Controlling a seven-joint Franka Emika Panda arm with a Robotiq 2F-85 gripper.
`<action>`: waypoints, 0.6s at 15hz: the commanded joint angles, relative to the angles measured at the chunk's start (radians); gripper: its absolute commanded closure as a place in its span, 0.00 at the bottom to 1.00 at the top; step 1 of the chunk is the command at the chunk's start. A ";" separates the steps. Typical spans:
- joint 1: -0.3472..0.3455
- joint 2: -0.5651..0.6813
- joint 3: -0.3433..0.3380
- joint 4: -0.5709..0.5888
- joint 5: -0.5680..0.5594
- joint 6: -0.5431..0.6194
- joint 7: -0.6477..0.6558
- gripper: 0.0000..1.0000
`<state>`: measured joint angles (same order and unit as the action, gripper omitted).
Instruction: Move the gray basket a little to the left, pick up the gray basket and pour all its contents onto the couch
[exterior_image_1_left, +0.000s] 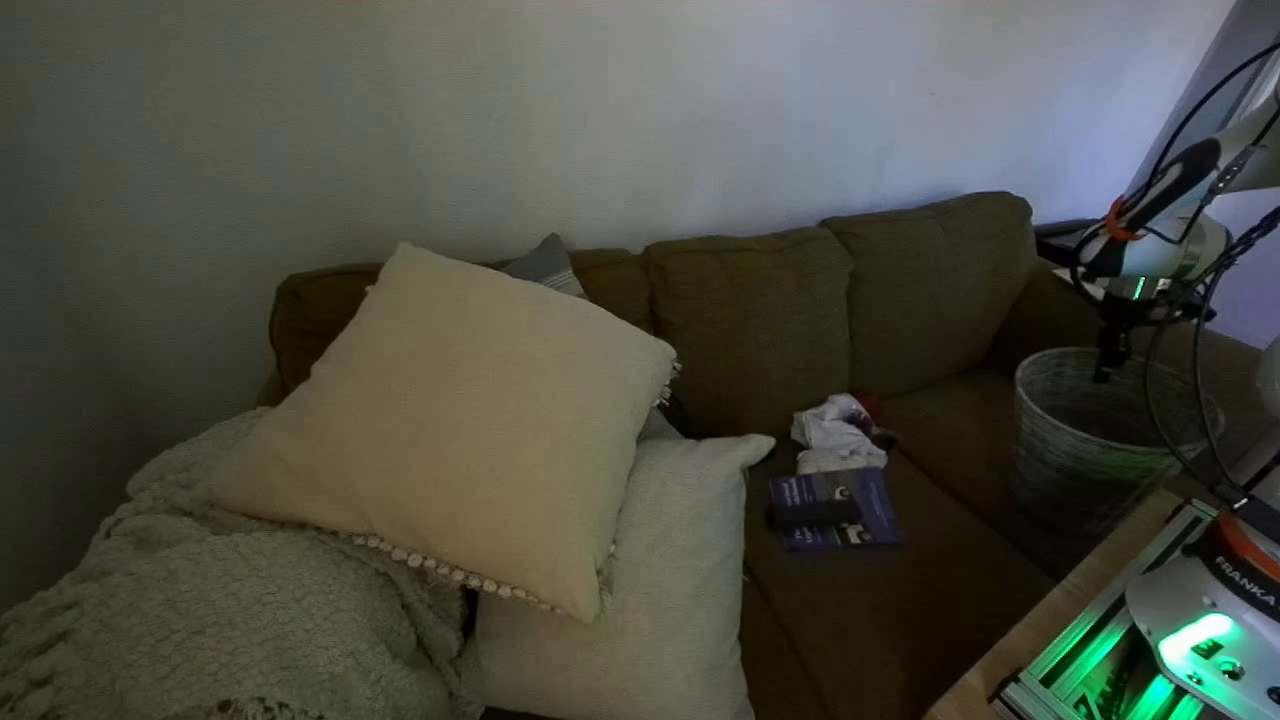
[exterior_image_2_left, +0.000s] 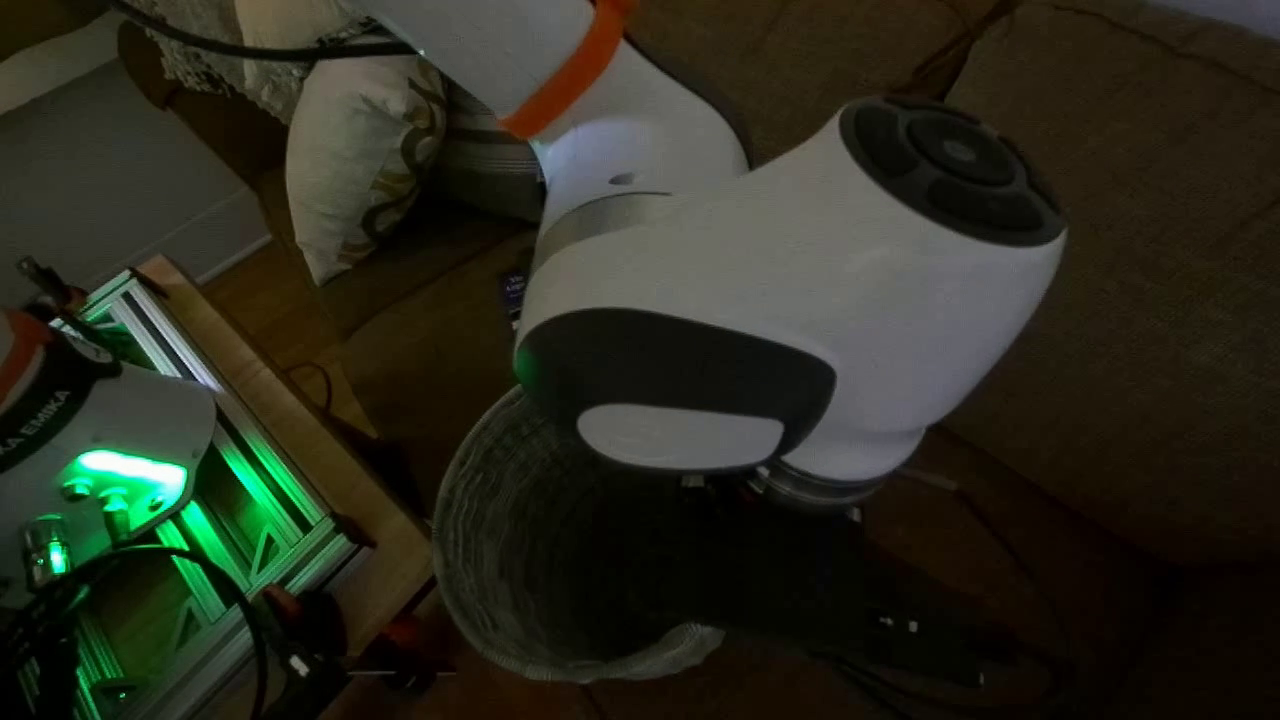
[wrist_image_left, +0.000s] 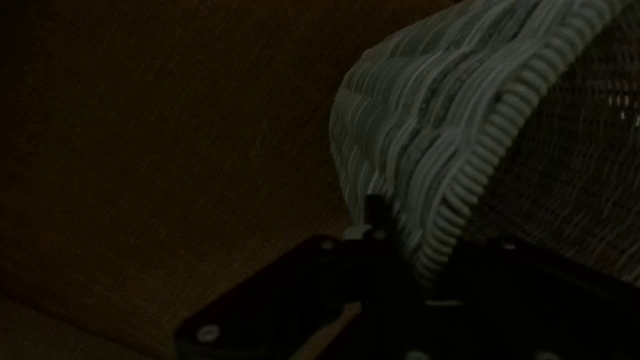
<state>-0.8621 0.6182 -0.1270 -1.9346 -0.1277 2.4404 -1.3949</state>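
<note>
The gray basket (exterior_image_1_left: 1065, 455) is a woven round bin at the right of the couch (exterior_image_1_left: 830, 620), beside the robot's base. It shows partly behind the arm in an exterior view (exterior_image_2_left: 500, 560). In the wrist view the basket (wrist_image_left: 415, 115) shows its outer wall and thick rim. My gripper (wrist_image_left: 420, 245) has one finger outside the wall and one inside, with the rim pinched between them. The gripper (exterior_image_1_left: 1108, 365) is at the rim in an exterior view. The basket's contents are mostly hidden; small pale and reddish spots show inside in the wrist view.
White and red cloth (exterior_image_1_left: 840, 430) and a blue book (exterior_image_1_left: 870, 500) with a dark object on it lie on the couch seat. Large pillows (exterior_image_1_left: 480, 420) and a fleecy blanket (exterior_image_1_left: 250, 600) cover the far end. The robot's base (exterior_image_1_left: 1200, 610) stands on a wooden table beside the couch.
</note>
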 joint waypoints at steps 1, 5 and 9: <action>-0.018 0.019 -0.009 0.022 0.012 -0.039 -0.081 0.97; -0.016 0.043 -0.025 0.027 0.001 -0.047 -0.110 0.97; -0.007 0.063 -0.030 0.023 0.001 -0.023 -0.104 0.64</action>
<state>-0.8719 0.6702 -0.1501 -1.9332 -0.1283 2.4396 -1.4782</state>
